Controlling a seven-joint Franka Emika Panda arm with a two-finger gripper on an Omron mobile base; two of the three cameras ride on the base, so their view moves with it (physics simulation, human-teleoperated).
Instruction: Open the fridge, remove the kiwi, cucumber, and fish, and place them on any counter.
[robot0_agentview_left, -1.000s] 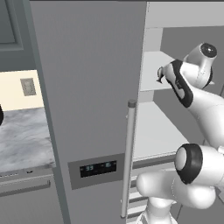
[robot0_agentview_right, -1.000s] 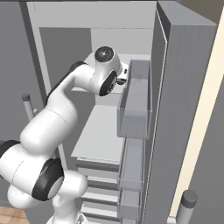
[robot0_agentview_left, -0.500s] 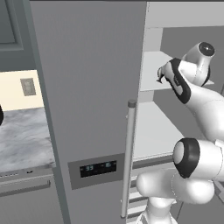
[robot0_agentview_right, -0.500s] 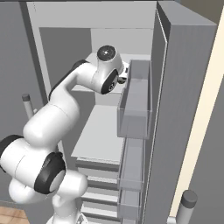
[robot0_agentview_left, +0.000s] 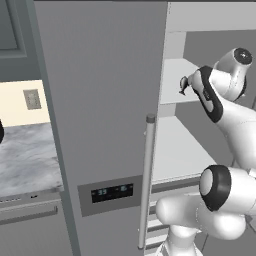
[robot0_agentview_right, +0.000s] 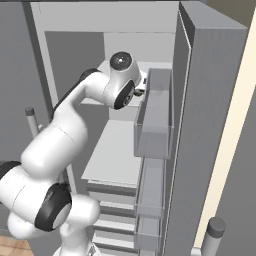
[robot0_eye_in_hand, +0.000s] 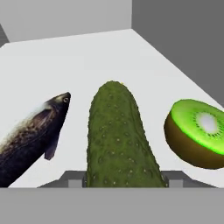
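The fridge (robot0_agentview_left: 105, 100) has its right door (robot0_agentview_right: 210, 125) swung open, and my arm reaches onto an upper white shelf (robot0_eye_in_hand: 87, 57). On that shelf the bumpy green cucumber (robot0_eye_in_hand: 120, 140) lies lengthwise between my fingertips. My gripper (robot0_eye_in_hand: 124, 179) is shut on the cucumber, one finger tip against each of its sides. A dark grey fish (robot0_eye_in_hand: 30, 140) lies just to its left, and a halved kiwi (robot0_eye_in_hand: 197, 131) sits to its right. From the left base view the gripper (robot0_agentview_left: 184, 86) is at the shelf's front edge. The marbled counter (robot0_agentview_left: 25, 155) lies left of the fridge.
The fridge's left door stays closed, with its long bar handle (robot0_agentview_left: 146, 180) and a dark display panel (robot0_agentview_left: 112, 191). Clear door bins (robot0_agentview_right: 155, 125) on the open door hang close beside my wrist. A lower shelf (robot0_agentview_right: 120, 155) and drawers sit below.
The jaws have narrowed onto the cucumber. The arm has barely shifted, and the fish and kiwi lie as before.
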